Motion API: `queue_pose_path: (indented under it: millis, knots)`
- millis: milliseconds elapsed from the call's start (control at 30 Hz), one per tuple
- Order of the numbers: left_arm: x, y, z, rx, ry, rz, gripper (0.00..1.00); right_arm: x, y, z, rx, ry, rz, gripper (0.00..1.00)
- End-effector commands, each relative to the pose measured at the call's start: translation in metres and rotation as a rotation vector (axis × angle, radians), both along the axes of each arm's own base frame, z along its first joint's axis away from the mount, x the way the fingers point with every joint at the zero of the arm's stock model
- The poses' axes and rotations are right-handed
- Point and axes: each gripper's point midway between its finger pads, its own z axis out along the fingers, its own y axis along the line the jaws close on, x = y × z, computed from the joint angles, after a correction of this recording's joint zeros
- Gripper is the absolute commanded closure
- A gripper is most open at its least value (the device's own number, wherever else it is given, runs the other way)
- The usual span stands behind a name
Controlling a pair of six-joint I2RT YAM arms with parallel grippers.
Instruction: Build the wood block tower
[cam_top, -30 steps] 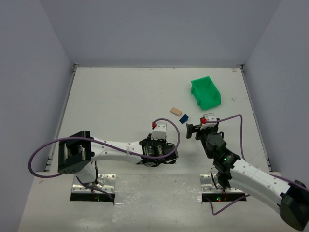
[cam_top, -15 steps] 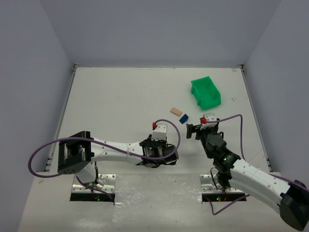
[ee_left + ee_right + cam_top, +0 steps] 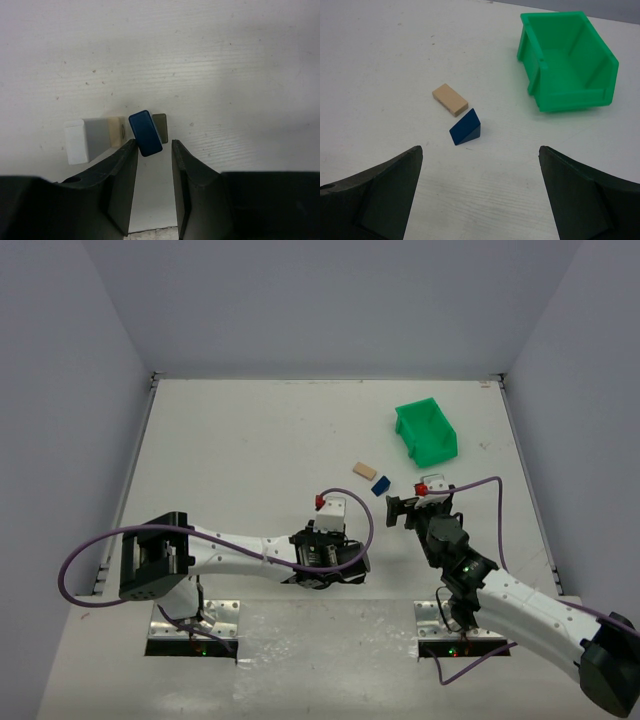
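The tower point(image 3: 118, 134) is barely a tower: a short row of small, smooth wooden pieces with rounded edges on the white, faintly scratched desk point(image 3: 250, 440). It sits near the middle of the near edge. From above it is hidden under the left gripper point(image 3: 154, 146).

At the row's left end is a pale block point(image 3: 86, 141) with one white face and one grey. A tan cube point(image 3: 117, 130) touches it, and a dark cube point(image 3: 161, 125) comes next. A glossy blue block point(image 3: 145, 133), oblong and tilted, lies across the seam between those two.

The left arm stretches low across the desk from its base, with its wrist bent down over the row. Its matte black fingers stand only narrowly apart. The blue block's near end sits between the tips, close against the left one, and a sliver of desk shows on the other side, so it does not look clamped.

The right arm reaches forward and its right gripper point(image 3: 480, 200) is spread wide with nothing in it. Ahead of it lie a blue wedge point(image 3: 465, 128) and a flat tan brick point(image 3: 450, 99), just beside each other. The green plastic bin point(image 3: 567, 60) stands upright, well apart from them, toward the far right corner. A purple cable point(image 3: 75, 570) loops off each arm.
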Motion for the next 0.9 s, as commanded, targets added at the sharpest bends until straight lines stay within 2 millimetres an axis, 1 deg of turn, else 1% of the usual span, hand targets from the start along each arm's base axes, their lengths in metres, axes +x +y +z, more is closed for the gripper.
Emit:
queue_pose_path:
  millis: [0, 367, 667, 867]
  knots:
    - [0.0013, -0.0008, 0.0153, -0.037, -0.026, 0.033, 0.68, 0.0075, -0.0014, 0.0230, 0.050, -0.053, -0.036, 0.01]
    - [0.0064, 0.0026, 0.0199, -0.017, -0.054, 0.056, 0.66, 0.0072, -0.0014, 0.0242, 0.049, -0.057, -0.035, 0.01]
    - [0.0091, -0.0036, 0.0220, -0.018, -0.059, 0.025, 0.66, 0.0073, -0.0030, 0.0248, 0.049, -0.060, -0.042, 0.01]
    - [0.0096, 0.0018, 0.0224, -0.012, -0.062, 0.047, 0.65, 0.0076, -0.0018, 0.0249, 0.049, -0.059, -0.037, 0.01]
